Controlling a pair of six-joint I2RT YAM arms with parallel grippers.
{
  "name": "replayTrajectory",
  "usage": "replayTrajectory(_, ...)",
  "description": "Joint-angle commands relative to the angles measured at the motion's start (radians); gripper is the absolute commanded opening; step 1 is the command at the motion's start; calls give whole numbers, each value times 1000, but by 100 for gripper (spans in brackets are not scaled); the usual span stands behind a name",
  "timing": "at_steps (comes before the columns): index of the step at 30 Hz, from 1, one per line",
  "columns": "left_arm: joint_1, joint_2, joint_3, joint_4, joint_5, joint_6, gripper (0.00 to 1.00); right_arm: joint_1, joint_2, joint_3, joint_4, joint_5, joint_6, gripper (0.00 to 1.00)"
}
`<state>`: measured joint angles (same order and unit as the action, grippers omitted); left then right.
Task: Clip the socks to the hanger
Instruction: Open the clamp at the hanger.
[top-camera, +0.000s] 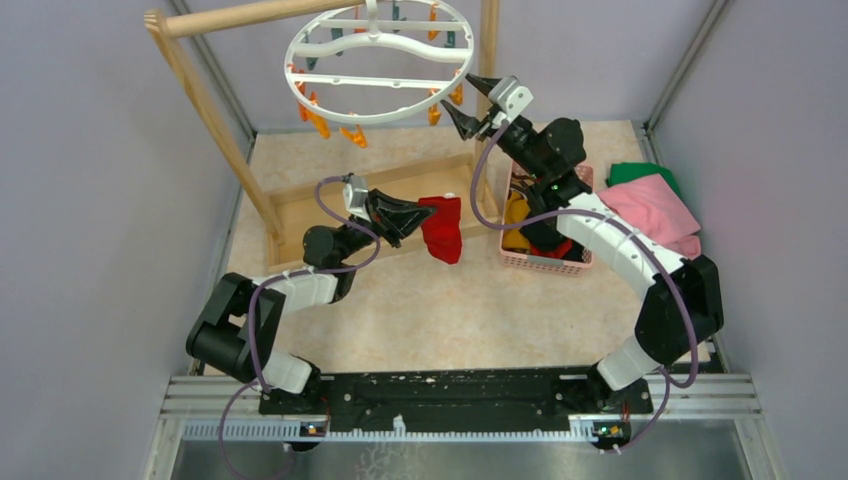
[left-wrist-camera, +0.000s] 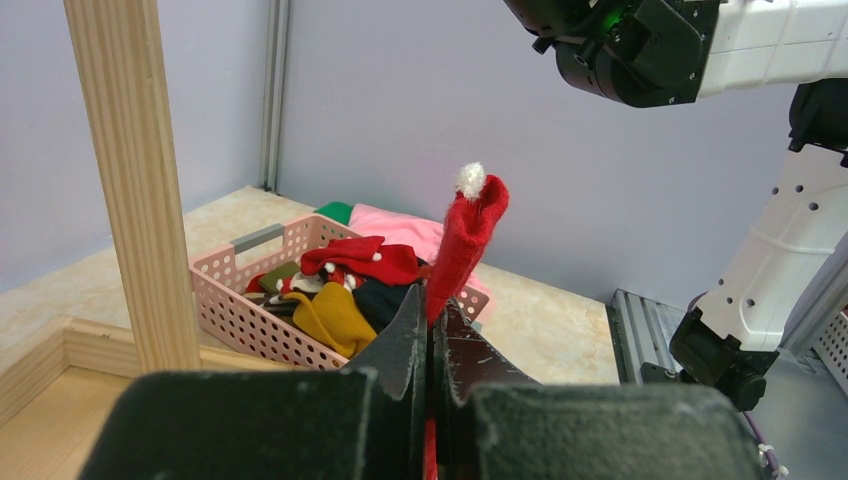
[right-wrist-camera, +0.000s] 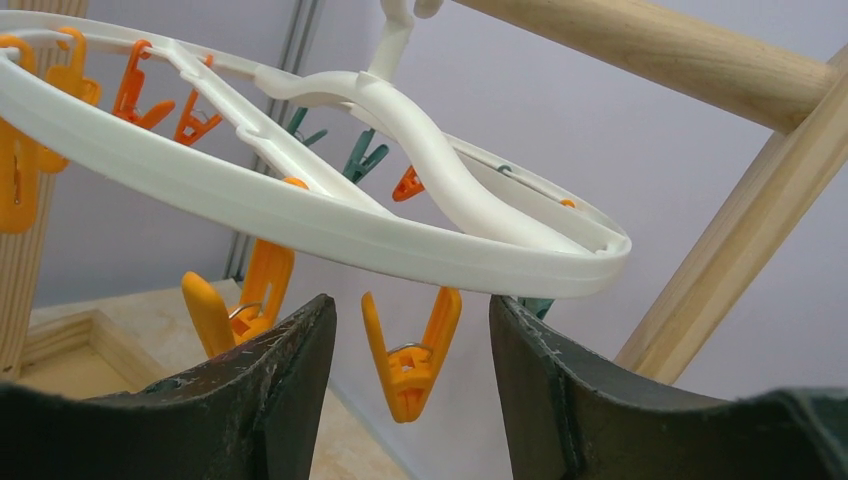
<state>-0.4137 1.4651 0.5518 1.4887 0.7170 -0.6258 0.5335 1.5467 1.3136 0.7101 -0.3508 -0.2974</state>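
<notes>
red sock (left-wrist-camera: 466, 245), white-tufted at its tip, in left tool's (left-wrist-camera: 432, 312) grip

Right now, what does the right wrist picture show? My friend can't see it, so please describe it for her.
The right tool is open, with one dark finger on each side of an orange clip and not touching it. The clip hangs from the rim of a round white hanger. A teal clip and a wooden rack show behind.
</notes>
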Motion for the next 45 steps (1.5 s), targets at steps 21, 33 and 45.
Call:
replayTrajectory(21, 3, -31, -8, 304, -7, 9, 0, -4, 56, 116, 15, -6, 66, 49)
replayTrajectory(33, 3, -38, -16, 304, -15, 16, 0, -5, 63, 130, 10, -25, 95, 4)
replayTrajectory(45, 3, 37, 82, 304, -123, -27, 0, -6, 41, 123, -23, -39, 170, 0)
